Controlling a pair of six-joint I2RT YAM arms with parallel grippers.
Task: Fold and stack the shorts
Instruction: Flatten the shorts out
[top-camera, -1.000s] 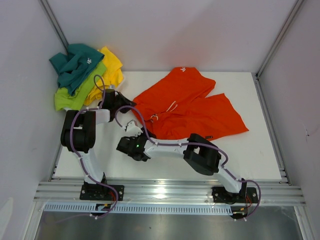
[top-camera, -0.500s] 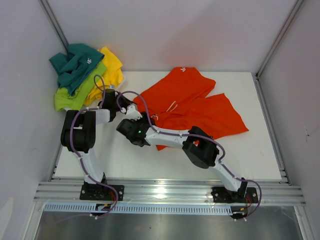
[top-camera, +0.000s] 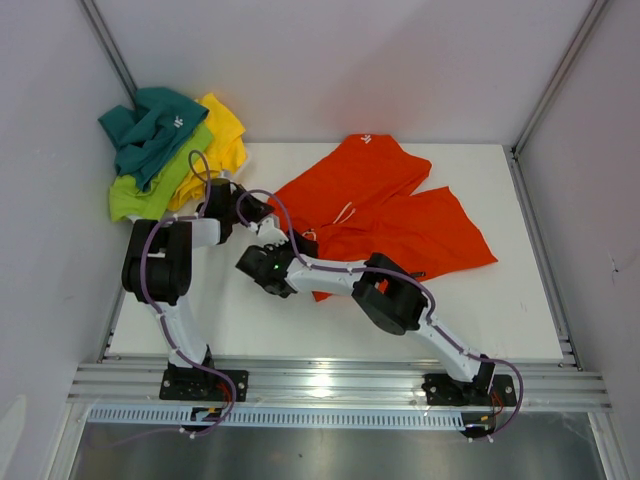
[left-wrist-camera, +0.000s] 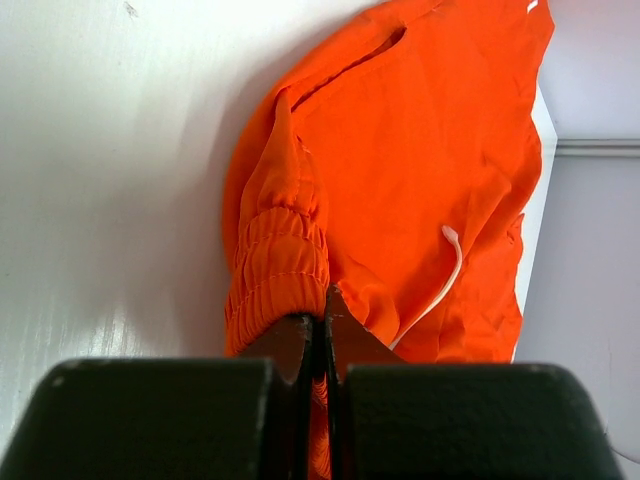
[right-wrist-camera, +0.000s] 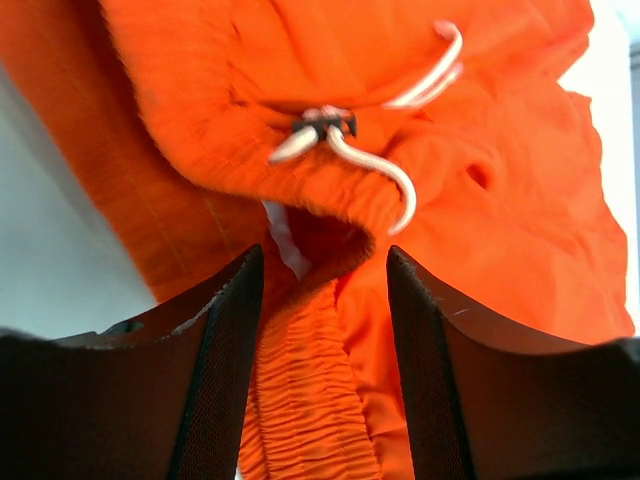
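1. One pair of soft, bright orange shorts (top-camera: 385, 215) lies spread on the white table (top-camera: 500, 310). Its legs point right and its gathered waistband is at the left end. The cloth has hardly shifted in the last second.
2. Left gripper (left-wrist-camera: 325, 322) stays pinched shut on the edge of the elastic waistband, as it was a second ago.
3. Right gripper (right-wrist-camera: 325, 262) has moved up along the waistband, closer to the left one. Its jaws stand apart and straddle the ribbed band without pinching it.
4. Right arm's elbow has swung leftward over the near edge of the orange shorts and hides part of it in the top view.
5. A thin white drawstring (right-wrist-camera: 390, 175) curls across the waistband just beyond the right fingers.
6. Three more pairs are heaped at the far left corner, apart from the orange pair: teal green shorts (top-camera: 150, 125) on top, lime green shorts (top-camera: 150, 190) beneath, and yellow shorts (top-camera: 228, 130) at the right. The left arm reaches past, just beside this heap.
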